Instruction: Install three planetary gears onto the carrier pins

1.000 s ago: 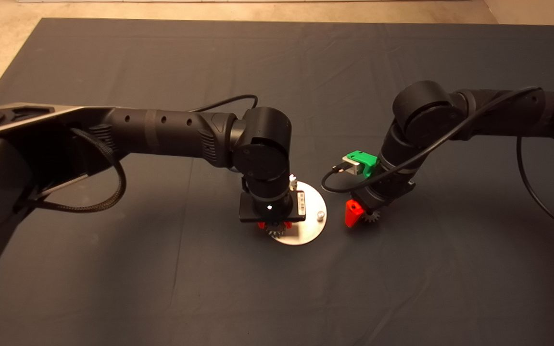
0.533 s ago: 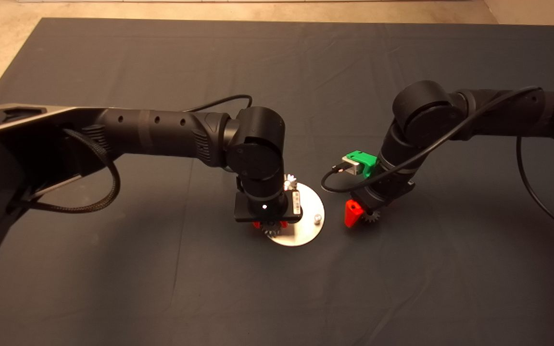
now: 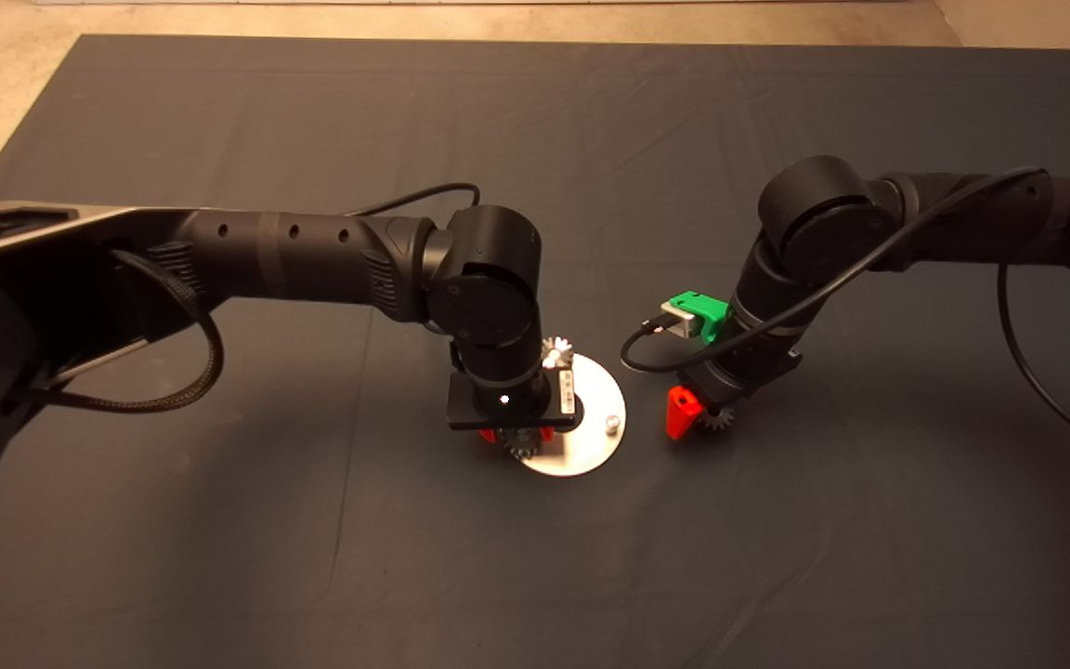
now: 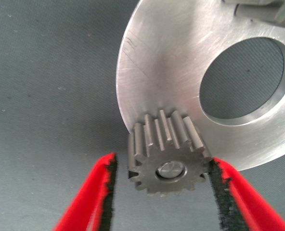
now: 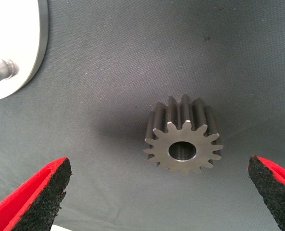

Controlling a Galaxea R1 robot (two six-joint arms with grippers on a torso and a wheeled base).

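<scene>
The left gripper hangs over the silver plate, fingers parted, one pad touching a gear seated on a pin. The right gripper stands wide open beside the plate, another gear lying untouched on the mat between its fingers.

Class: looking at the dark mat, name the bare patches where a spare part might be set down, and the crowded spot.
Bare: the dark mat beyond both arms, and its near strip. Crowded: the round silver carrier plate under the left gripper, and the right gripper beside it over a small grey toothed gear.
</scene>
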